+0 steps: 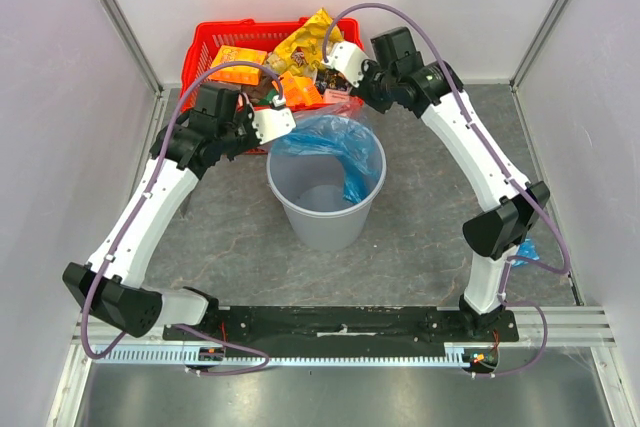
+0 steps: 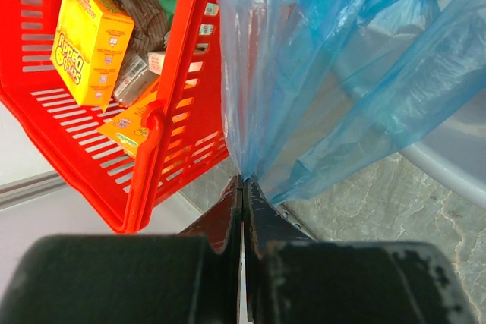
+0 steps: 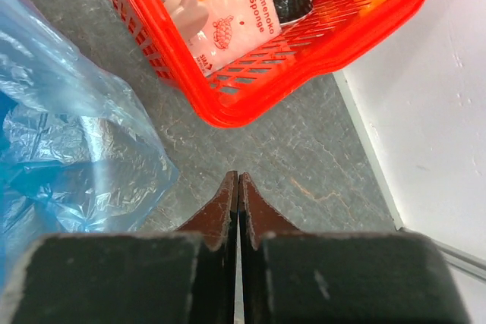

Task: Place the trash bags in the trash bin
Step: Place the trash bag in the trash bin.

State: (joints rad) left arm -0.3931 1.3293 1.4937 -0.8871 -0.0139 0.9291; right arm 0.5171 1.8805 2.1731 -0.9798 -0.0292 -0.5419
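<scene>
A bright-blue trash bag (image 1: 335, 142) is draped over the back rim of the round grey trash bin (image 1: 322, 209), with a strip hanging down inside. My left gripper (image 1: 288, 130) is at the bin's back left rim, shut on an edge of this bag; the left wrist view shows the film (image 2: 326, 73) pinched at the fingertips of that gripper (image 2: 243, 181), beside the bin's rim (image 2: 448, 165). My right gripper (image 3: 238, 177) is shut and holds nothing. It hovers over bare table between bag (image 3: 68, 149) and basket. A small blue scrap (image 1: 527, 250) lies by the right arm.
A red mesh basket (image 1: 215, 42) (image 2: 175, 111) full of snack packets and boxes stands right behind the bin, close to both grippers (image 3: 250, 89). White walls enclose the grey table on the left, back and right.
</scene>
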